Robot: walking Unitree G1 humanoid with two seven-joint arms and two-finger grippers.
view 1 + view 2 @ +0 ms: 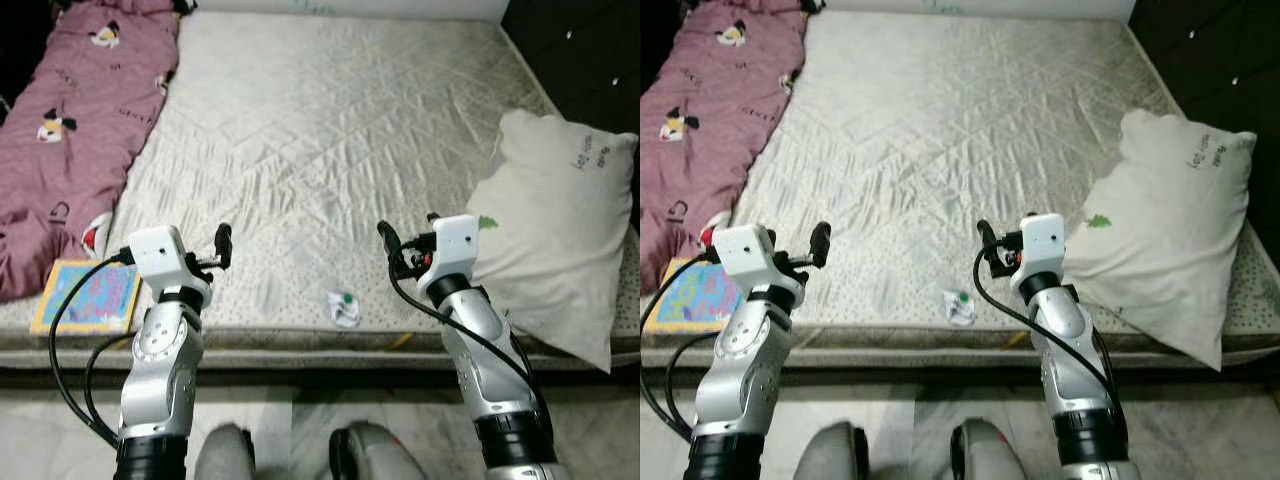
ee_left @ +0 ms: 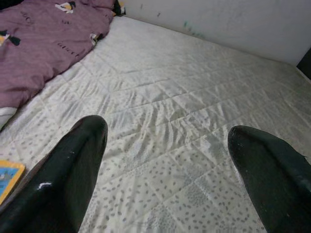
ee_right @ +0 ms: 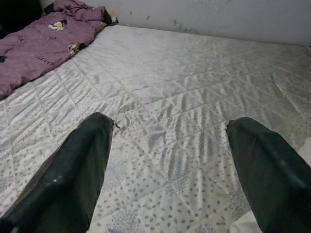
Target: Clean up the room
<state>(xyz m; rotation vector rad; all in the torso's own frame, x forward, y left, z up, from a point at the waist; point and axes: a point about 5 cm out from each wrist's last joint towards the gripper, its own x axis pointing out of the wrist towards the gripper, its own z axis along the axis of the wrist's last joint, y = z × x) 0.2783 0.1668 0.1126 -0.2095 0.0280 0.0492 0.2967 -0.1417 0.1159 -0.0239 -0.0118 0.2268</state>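
A small crumpled white wrapper with a green spot (image 1: 343, 307) lies near the front edge of the quilted mattress (image 1: 320, 130). My left gripper (image 1: 222, 248) hovers over the mattress front, to the wrapper's left, open and holding nothing (image 2: 167, 141). My right gripper (image 1: 388, 245) hovers just right of the wrapper and above it, also open and holding nothing (image 3: 170, 131). A colourful book (image 1: 88, 296) rests on the front left corner of the mattress. A purple patterned blanket (image 1: 80, 110) is bunched along the left side. A white pillow (image 1: 555, 230) lies at the right edge.
Dark furniture (image 1: 590, 60) stands to the right of the bed. A white wall (image 2: 233, 24) runs behind the mattress. Pale tiled floor (image 1: 300, 420) shows below the bed's front edge, where my legs (image 1: 230, 455) stand.
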